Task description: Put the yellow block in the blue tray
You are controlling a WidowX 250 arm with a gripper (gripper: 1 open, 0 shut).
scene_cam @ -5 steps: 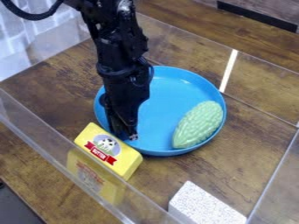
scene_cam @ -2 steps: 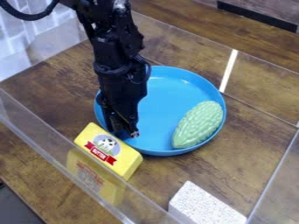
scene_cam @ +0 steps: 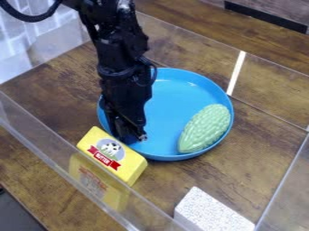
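Note:
The yellow block (scene_cam: 111,153), with its red-and-white face label up, lies flat on the wooden table just in front of the blue tray's near-left rim. The blue tray (scene_cam: 182,90) is a wide round dish at the middle of the table. My gripper (scene_cam: 126,133) hangs from the dark arm, pointing down over the tray's left edge, just behind and slightly above the block. Its fingers stand a little apart with nothing between them. It does not touch the block.
A green bumpy oval lump (scene_cam: 205,127) lies in the right half of the tray. A white-grey speckled block (scene_cam: 215,210) sits at the front right. Clear plastic walls (scene_cam: 49,149) enclose the table on the front and left.
The gripper has shifted slightly right and up over the tray's left rim. The yellow block has not moved.

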